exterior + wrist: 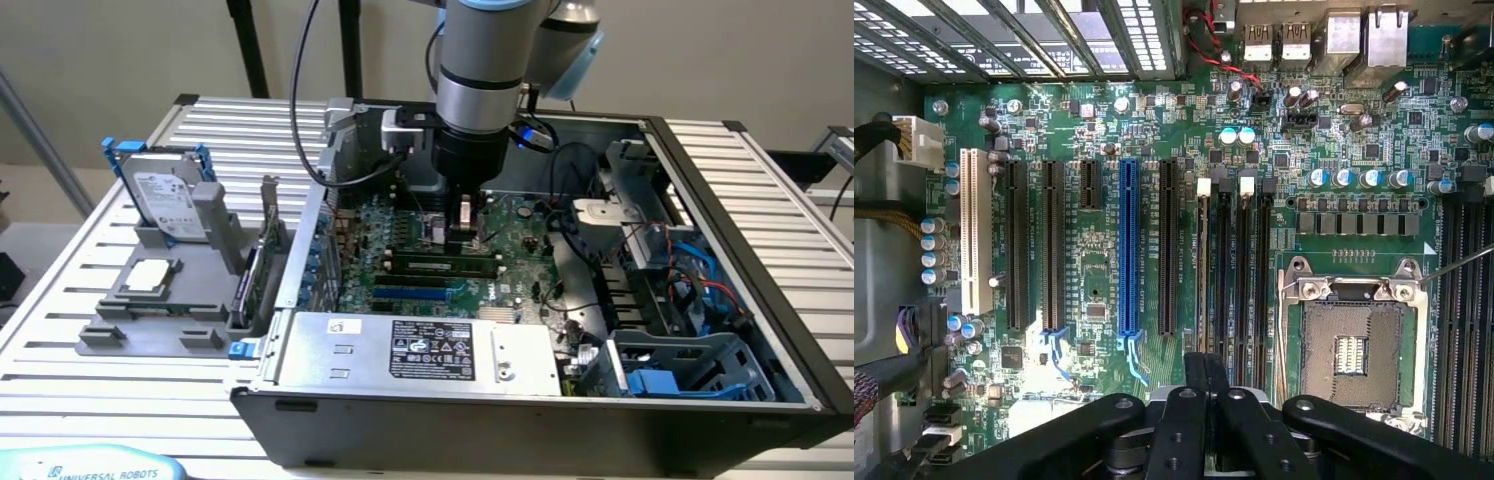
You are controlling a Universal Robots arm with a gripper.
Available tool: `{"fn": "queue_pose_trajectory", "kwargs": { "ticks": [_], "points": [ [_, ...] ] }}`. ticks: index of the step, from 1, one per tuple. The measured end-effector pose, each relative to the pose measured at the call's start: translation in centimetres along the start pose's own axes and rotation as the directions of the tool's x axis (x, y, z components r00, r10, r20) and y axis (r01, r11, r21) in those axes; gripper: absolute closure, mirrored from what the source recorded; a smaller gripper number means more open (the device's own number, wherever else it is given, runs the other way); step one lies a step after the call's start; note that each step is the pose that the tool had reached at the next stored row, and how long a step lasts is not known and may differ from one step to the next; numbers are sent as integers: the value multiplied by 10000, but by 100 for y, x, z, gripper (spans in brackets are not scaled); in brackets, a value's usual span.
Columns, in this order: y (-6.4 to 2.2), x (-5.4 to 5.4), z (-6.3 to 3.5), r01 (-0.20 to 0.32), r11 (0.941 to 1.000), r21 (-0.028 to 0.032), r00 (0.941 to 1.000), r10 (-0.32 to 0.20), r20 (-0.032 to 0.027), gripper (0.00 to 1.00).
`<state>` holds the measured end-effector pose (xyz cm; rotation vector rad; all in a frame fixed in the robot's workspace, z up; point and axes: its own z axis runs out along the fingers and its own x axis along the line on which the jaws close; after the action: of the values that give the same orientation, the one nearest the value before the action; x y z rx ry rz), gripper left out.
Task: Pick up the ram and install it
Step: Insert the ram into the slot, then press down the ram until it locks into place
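Note:
The ram (438, 266), a narrow green stick with black chips, sits lengthwise in a black memory slot on the motherboard (514, 225) inside the open computer case. My gripper (462, 243) hangs straight down over the board, its tips just behind and above the ram, apart from it. In the wrist view the gripper (1204, 372) has its black fingers (1194, 378) pressed together with nothing between them, above the long black slots (1234, 270) beside the empty processor socket (1351, 350).
A silver power supply (414, 350) fills the case's front. Cables and a blue drive bay (694, 375) crowd the exterior view's right. Outside the case, on the left, a grey holder (134, 335) carries a hard drive (170, 205), a square processor chip (147, 275) and an upright expansion card (258, 265).

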<state>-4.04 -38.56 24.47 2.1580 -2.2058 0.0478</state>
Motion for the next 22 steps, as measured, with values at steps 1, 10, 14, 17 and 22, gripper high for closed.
{"fn": "queue_pose_trajectory", "kwargs": {
  "ticks": [1, 10, 14, 17, 22],
  "points": [
    [0, 0, 0, 0, 10000, 0, 10000, 0, 0, 89],
    [0, 0, 0, 0, 10000, 0, 10000, 0, 0, 89],
    [0, 0, 0, 0, 10000, 0, 10000, 0, 0, 89],
    [10, -1, 13, -1, 10000, -1, 10000, 1, 1, 89],
    [31, -6, 74, 0, 10000, 0, 10000, 0, 0, 89]
  ]
}}
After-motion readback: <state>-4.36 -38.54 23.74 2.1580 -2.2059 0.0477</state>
